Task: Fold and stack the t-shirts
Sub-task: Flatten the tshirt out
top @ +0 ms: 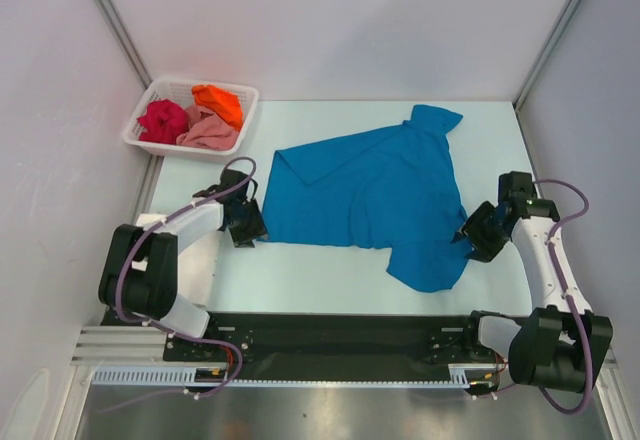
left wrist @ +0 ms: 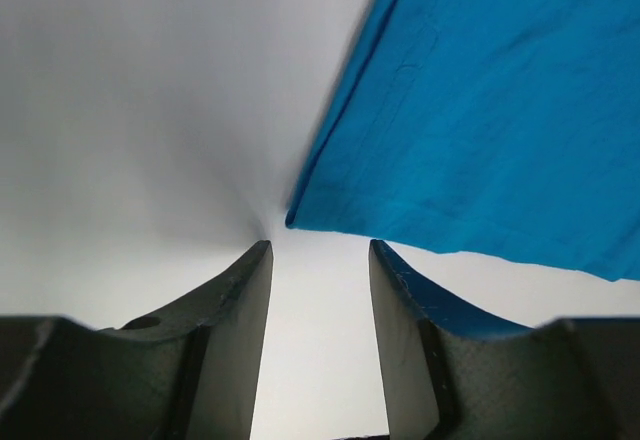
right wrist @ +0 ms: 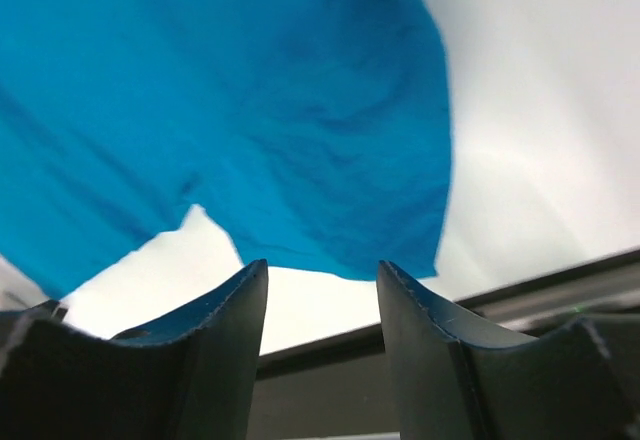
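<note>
A bright blue t-shirt [top: 375, 190] lies spread on the white table, one sleeve at the far right and one at the near right. My left gripper [top: 248, 228] is open and empty just left of the shirt's near-left hem corner [left wrist: 295, 218]. My right gripper [top: 470, 237] is open and empty beside the near sleeve [right wrist: 330, 160], close to the table's front edge. A crimson t-shirt [top: 162, 120], an orange one [top: 218, 102] and a dusty pink one [top: 210, 133] lie bunched in the basket. The white t-shirt lies folded at the table's near left, partly under my left arm.
A white slotted plastic basket [top: 249, 110] stands at the far left corner. Grey walls close in the table on the left, back and right. The black rail [top: 350, 335] with the arm bases runs along the front edge.
</note>
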